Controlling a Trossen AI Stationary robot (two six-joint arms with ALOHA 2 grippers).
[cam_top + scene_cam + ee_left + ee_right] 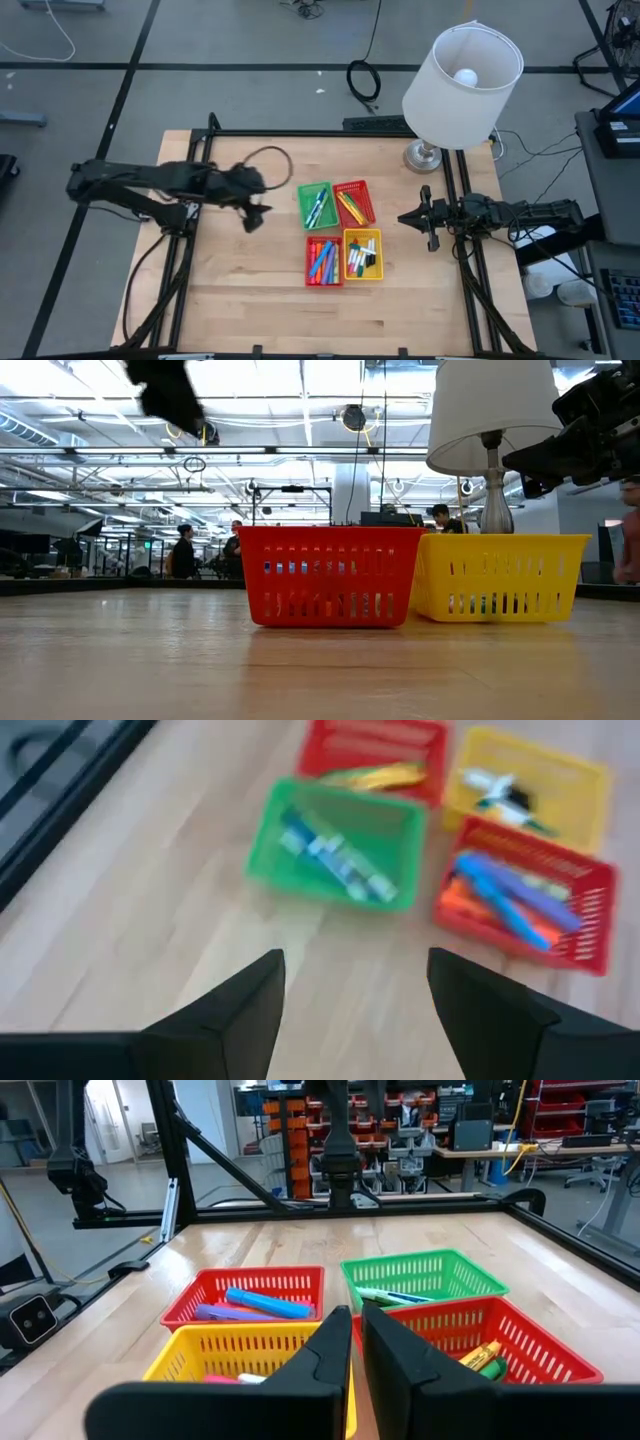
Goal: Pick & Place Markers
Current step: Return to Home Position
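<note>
We find the left gripper (257,214) hanging above the table (230,290), just left of the green bin (302,208) and apart from its rim. Its fingers (240,1010) are spread wide with nothing between them. All the markers (317,205) we can see lie inside the four bins clustered at mid-table. A few are in the green bin at the cluster's far left, and the rest are in the far red bin (352,184) beside it, the near red bin (308,262) and the yellow bin (379,255). So the task's things lie to the right of the left gripper. Those in the green bin run roughly near-to-far with a slight slant, across the line of the left arm, which reaches in from the left edge. The left gripper is the nearer of the two to the green bin. The right gripper (404,217) waits right of the far red bin, near the lamp (462,85), its fingers pressed almost together and empty. We judge the placing done and the coming move a retreat, with the left arm drawing back leftward, away from the bins. The low view shows that gripper raised well above the basket tops, so we expect nothing in its path. The one risk is a dip that clips the green rim.
</note>
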